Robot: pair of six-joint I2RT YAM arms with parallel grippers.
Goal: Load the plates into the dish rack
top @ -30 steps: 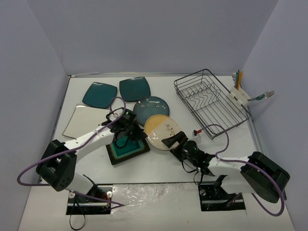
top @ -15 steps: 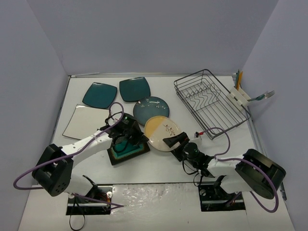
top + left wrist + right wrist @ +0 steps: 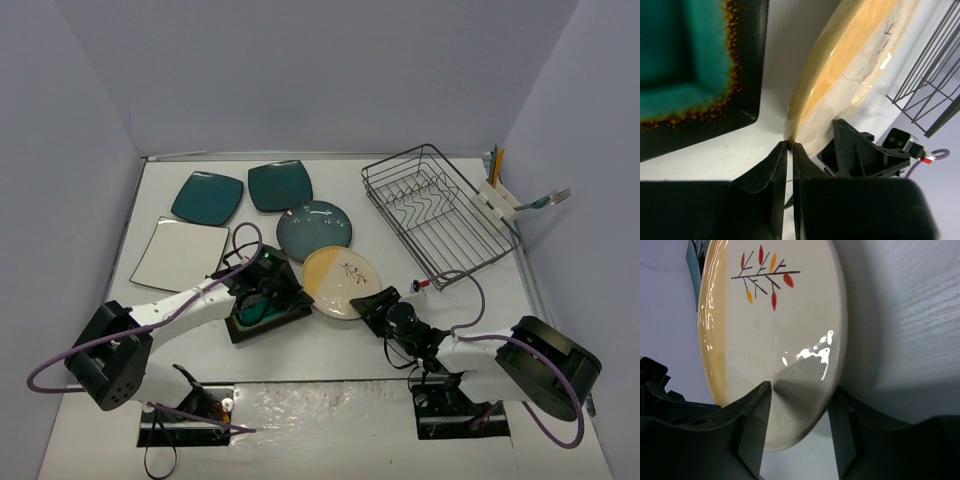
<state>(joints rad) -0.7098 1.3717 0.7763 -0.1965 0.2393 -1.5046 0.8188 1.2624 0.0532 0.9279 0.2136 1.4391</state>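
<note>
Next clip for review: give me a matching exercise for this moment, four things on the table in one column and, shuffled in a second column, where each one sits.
Things
1. cream-and-yellow round plate
2. white square plate
3. dish rack
4. brown-rimmed teal plate

Places
A. far right, with no plate in it
B. partly beneath the left end effector
C. rim between the fingers of the right end effector
D. lying flat at the left, nothing touching it

Pairs: 1-C, 2-D, 3-A, 4-B
</note>
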